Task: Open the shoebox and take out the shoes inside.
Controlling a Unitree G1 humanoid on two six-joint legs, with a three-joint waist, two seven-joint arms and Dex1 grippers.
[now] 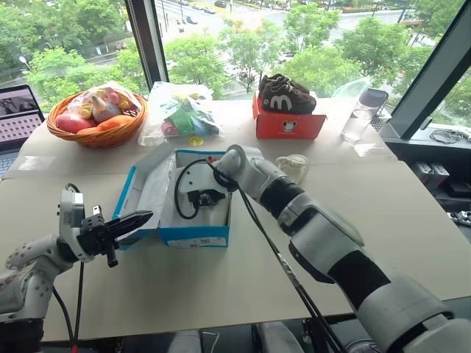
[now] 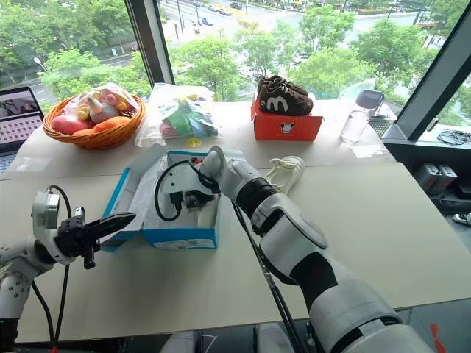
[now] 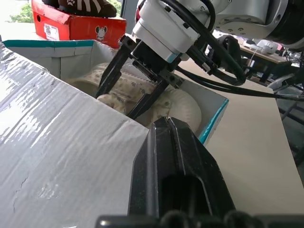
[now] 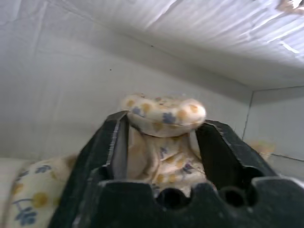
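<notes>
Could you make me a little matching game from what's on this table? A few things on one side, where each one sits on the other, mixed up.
Things:
1. brown shoes
2. flowered cream shoe
3. white shoe
4. wicker basket

Places:
A. on the table just beside the open blue shoebox
B. far corner of the table, next to the laptop
C. on top of the orange-red box
D. inside the shoebox, between the fingers of the right end effector

Pairs: 1-C, 2-D, 3-A, 4-B
</notes>
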